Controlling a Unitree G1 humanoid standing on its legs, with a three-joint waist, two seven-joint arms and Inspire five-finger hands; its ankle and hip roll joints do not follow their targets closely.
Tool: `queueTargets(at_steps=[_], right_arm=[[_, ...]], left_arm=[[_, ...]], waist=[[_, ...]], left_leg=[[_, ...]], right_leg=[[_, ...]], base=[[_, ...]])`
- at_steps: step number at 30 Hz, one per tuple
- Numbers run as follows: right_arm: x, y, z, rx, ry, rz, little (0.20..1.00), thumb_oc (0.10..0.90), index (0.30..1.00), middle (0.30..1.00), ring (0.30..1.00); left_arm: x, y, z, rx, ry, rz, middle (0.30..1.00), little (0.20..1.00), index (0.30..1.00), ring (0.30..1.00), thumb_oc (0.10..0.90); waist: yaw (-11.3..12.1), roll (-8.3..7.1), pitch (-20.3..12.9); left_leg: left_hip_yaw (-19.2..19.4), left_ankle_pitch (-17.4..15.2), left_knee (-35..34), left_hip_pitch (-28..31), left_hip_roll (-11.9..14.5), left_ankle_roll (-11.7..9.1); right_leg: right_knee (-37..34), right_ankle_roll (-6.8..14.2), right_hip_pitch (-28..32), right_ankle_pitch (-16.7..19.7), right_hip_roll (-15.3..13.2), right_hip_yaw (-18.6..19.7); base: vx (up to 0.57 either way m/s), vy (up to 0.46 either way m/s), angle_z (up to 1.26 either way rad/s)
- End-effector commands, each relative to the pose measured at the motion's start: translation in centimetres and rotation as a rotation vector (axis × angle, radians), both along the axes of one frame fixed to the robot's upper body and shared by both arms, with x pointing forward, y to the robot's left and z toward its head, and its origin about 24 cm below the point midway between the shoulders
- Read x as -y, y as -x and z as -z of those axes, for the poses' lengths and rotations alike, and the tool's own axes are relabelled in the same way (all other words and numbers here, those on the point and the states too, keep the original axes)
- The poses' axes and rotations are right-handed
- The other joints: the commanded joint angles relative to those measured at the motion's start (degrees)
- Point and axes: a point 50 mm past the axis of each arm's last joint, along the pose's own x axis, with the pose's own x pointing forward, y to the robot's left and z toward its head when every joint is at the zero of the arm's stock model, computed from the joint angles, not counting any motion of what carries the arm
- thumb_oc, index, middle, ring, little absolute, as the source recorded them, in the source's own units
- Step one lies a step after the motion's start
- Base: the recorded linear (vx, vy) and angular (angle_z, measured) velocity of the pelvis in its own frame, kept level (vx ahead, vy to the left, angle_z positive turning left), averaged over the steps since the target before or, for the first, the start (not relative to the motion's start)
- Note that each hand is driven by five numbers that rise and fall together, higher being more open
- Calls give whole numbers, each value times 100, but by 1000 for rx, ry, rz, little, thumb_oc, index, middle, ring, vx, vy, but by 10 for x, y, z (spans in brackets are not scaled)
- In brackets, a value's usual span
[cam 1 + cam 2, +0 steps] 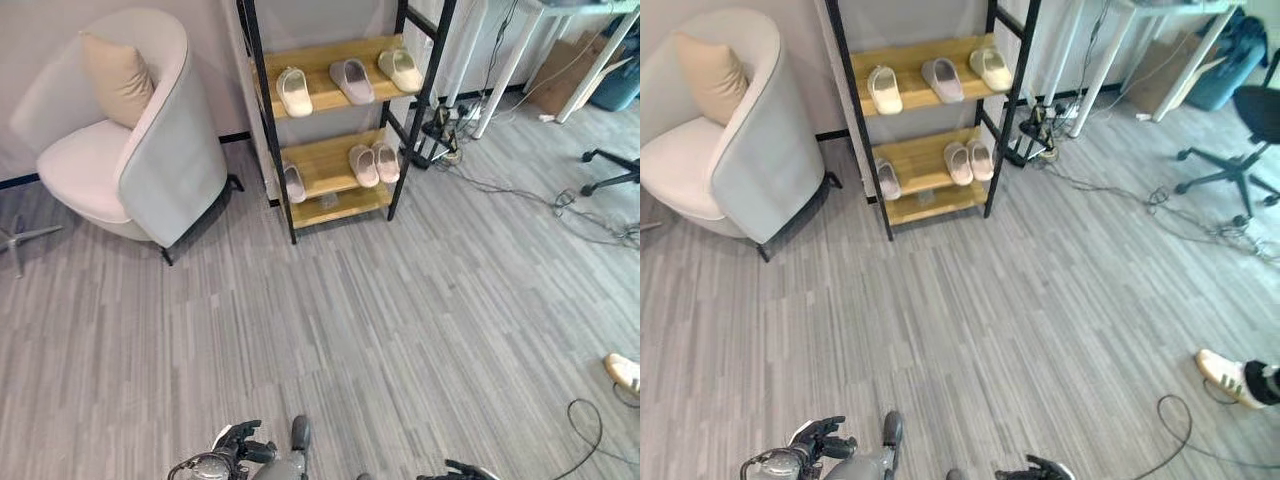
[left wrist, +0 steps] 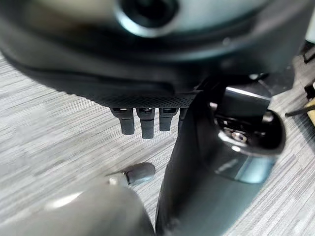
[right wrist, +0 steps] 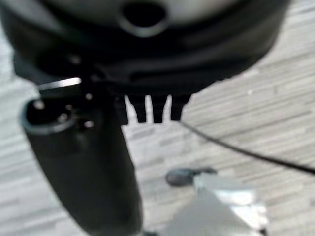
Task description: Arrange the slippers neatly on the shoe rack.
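— How do the hands stand?

— Both hang low at the near edge. The left hand point(image 2: 142, 123) has its fingers straight and apart over bare floor, holding nothing. The right hand point(image 3: 155, 110) is the same: fingers straight, nothing between them, nothing touched.

— Anything hard to make out?

— In the head views the right hand is cut off by the lower edge, so its fingers read best from the wrist view.

— And the slippers?

— Far ahead of both hands, all on the shoe rack point(image 1: 262, 110). Three lie on the upper shelf: a cream slipper point(image 1: 294, 91), a grey slipper point(image 1: 352, 80) and another pale slipper point(image 1: 400, 69). On the lower shelf sits a pink pair point(image 1: 374, 164), with a single slipper point(image 1: 293, 183) at its left end, partly behind the post.

— Room to move?

— A wide stretch of grey plank floor point(image 1: 330, 320) lies open between hands and rack. An armchair point(image 1: 150, 140) stands left of the rack, and a person's shoe point(image 1: 1230, 378) shows far right.
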Motion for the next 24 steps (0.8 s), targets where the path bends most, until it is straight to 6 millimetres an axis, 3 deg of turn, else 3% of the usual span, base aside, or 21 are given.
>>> queueTargets(at_steps=[1,3,5,6,7,8,9,10,11,12,13,14,16,20,21,22,23,24], right_arm=[[16,25,0,-76,51,-46,900,800,900,900,900],[13,21,0,-67,43,-57,900,800,900,900,900],[10,-1,-4,-12,49,-100,900,800,900,900,900],[9,-16,-7,32,57,-138,900,800,900,900,900],[8,-38,-14,105,88,-191,900,800,900,900,900],[8,-38,-14,105,89,-191,900,800,900,900,900],[10,-43,-17,121,106,-204,900,800,900,900,900],[15,-44,-18,127,130,-202,900,800,900,900,900],[15,-43,-18,127,130,-202,900,800,900,900,900],[19,-40,-18,116,142,-187,900,800,900,900,900],[25,-31,-17,88,156,-162,900,800,900,900,900],[25,-31,-17,88,156,-162,900,800,900,900,900],[31,-16,-14,36,162,-120,900,800,900,900,900],[30,-4,-10,-8,148,-104,900,800,900,900,900],[29,6,-7,-42,142,-99,900,800,900,900,900],[29,7,-7,-42,142,-100,900,800,900,900,900],[26,10,-6,-59,130,-119,900,800,900,900,900],[27,10,-6,-59,130,-119,900,800,900,900,900]], left_arm=[[-9,24,5,-74,-59,31,900,900,900,900,800],[-11,16,2,-47,-75,46,900,900,900,900,800],[-12,2,-2,-10,-109,82,900,900,900,900,800],[-12,-6,-5,11,-125,104,900,900,900,900,800],[-11,-17,-9,43,-147,134,900,900,900,900,800],[-11,-17,-9,43,-147,134,900,900,900,900,800],[-12,-21,-11,54,-150,132,900,900,900,900,800],[-12,-23,-12,63,-148,118,900,900,900,900,800],[-12,-23,-12,62,-148,118,900,900,900,900,800],[-12,-22,-11,58,-144,112,900,900,900,900,800],[-10,-20,-9,44,-140,114,900,900,900,900,800],[-9,-20,-9,44,-140,114,900,900,900,900,800],[-4,-15,-6,18,-137,135,900,900,900,900,800],[0,-6,-1,-15,-124,144,900,900,900,900,800],[-1,9,4,-65,-127,150,900,900,900,900,800],[-1,9,4,-65,-127,150,900,900,900,900,800],[-1,22,7,-100,-124,138,900,900,900,900,800],[-1,22,7,-100,-123,138,900,900,900,900,800]], waist=[[162,-120,-447],[194,-175,-500],[171,-143,-412],[128,-71,-350],[52,133,-225],[40,127,-214],[14,209,-183],[-71,280,-153],[-83,278,-134],[-125,317,-158],[-242,271,-166],[-248,281,-140],[-439,247,-136],[-601,353,-141],[-594,271,-260],[-593,276,-256],[-583,321,-326],[-588,329,-324]], left_leg=[[-136,-482,1069,-916,92,-177],[-39,-673,1092,-832,83,-92],[52,-845,1105,-698,105,16],[63,-908,1112,-606,136,37],[97,-1000,1002,-248,258,88],[87,-1001,1001,-238,246,88],[119,-1048,927,-80,299,91],[51,-1151,819,213,294,69],[39,-1159,817,238,289,67],[-2,-1232,809,334,288,45],[-107,-1398,809,551,203,-3],[-115,-1416,811,587,213,-6],[-323,-1650,744,945,209,-120],[-491,-1802,638,1347,387,-252],[-586,-1954,689,1520,434,-318],[-584,-1958,687,1530,441,-320],[-683,-1807,971,1660,700,-507],[-688,-1812,974,1664,710,-511]], right_leg=[[474,211,88,-48,343,65],[857,426,-97,152,281,45],[1714,836,-549,693,168,-160],[2144,1003,-787,914,109,-374],[2830,1130,-1311,1261,-106,-876],[2853,1130,-1307,1242,-117,-886],[2854,1049,-1479,1262,-263,-1133],[2514,857,-1606,992,-427,-1431],[2524,856,-1580,972,-434,-1444],[2244,728,-1687,702,-409,-1467],[1570,648,-1742,614,-380,-1282],[1555,646,-1695,608,-370,-1293],[551,707,-2026,940,-382,-744],[296,810,-2369,1184,-376,-549],[346,738,-2192,1233,-386,-551],[351,736,-2184,1228,-379,-552],[633,607,-2131,1164,-218,-575],[639,603,-2127,1157,-210,-583]], base=[[298,112,-17],[246,108,-15],[204,128,-43],[250,194,-50],[180,146,-32],[212,136,-30],[303,49,-19],[307,48,-20],[354,13,-6],[378,-94,2],[380,-92,23],[376,-150,37],[352,-183,33],[360,-253,59],[204,-226,55],[413,-450,51],[218,-228,27],[296,-336,23]])
